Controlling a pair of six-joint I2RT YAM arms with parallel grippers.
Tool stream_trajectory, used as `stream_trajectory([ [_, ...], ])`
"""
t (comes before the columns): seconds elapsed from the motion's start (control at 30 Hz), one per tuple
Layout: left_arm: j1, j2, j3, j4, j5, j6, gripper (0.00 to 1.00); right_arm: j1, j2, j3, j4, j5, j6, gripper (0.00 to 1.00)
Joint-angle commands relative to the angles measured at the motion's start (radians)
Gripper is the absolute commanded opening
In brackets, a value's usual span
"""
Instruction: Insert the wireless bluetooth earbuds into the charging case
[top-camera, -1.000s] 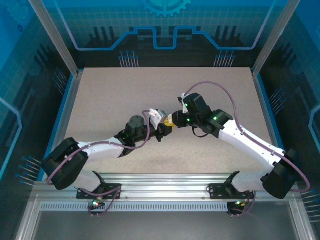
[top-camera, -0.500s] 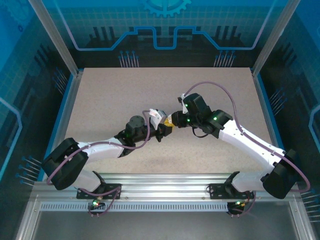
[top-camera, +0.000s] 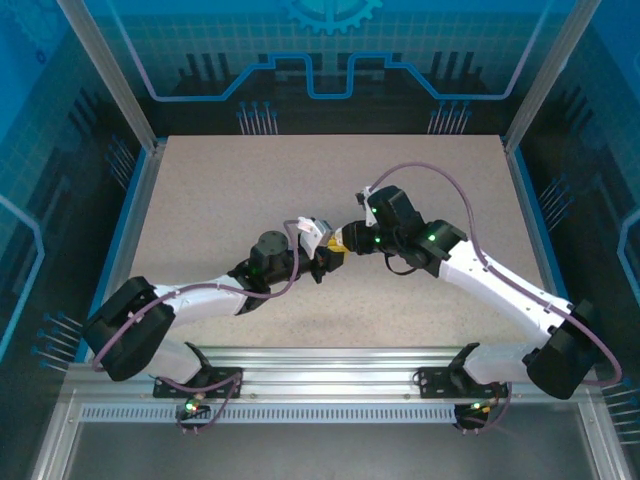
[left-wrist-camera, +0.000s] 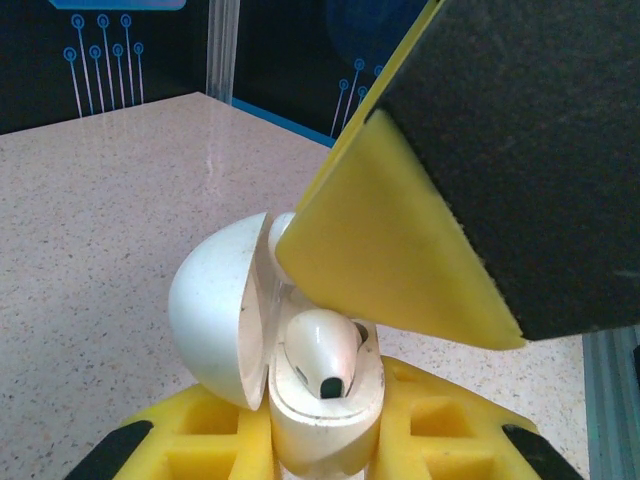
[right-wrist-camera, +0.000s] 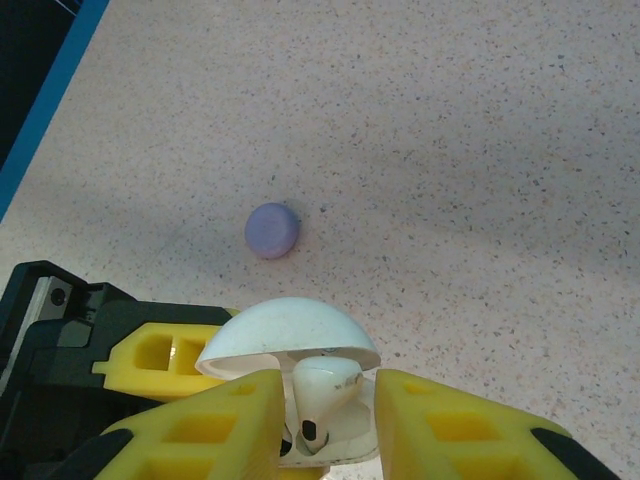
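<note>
- Clamping the open white charging case (left-wrist-camera: 215, 300), the left gripper (left-wrist-camera: 325, 435) has its jaws closed.
- Around the white earbud (right-wrist-camera: 322, 385), the right gripper (right-wrist-camera: 325, 405) sits narrowly parted; grip unclear.

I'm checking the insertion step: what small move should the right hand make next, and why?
Probably back the right hand straight off. The white earbud appears seated in the open charging case, which the left hand holds, and slim gaps show between the bud and each finger.
</note>
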Motion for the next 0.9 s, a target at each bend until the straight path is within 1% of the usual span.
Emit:
stream_trajectory([
  [0.0, -0.002, -0.034, 0.028, 0.082, 0.0, 0.011, 0.16, 0.01, -0.019, -0.021, 0.017, -0.069, 0.014, 0.31],
  [0.37, -0.003, -0.035, 0.026, 0.081, 0.001, 0.011, 0.17, -0.005, -0.036, -0.037, 0.039, -0.088, 0.029, 0.32],
  [0.6, -0.002, -0.04, 0.024, 0.081, 0.005, 0.012, 0.17, -0.006, -0.035, -0.025, 0.005, -0.057, 0.028, 0.33],
  [0.77, -0.004, -0.043, 0.026, 0.072, 0.016, 0.011, 0.17, -0.013, -0.07, -0.02, 0.002, -0.036, 0.012, 0.37],
  [0.87, -0.004, -0.046, 0.025, 0.061, 0.02, 0.012, 0.17, -0.017, -0.095, -0.018, -0.002, -0.039, -0.002, 0.38],
])
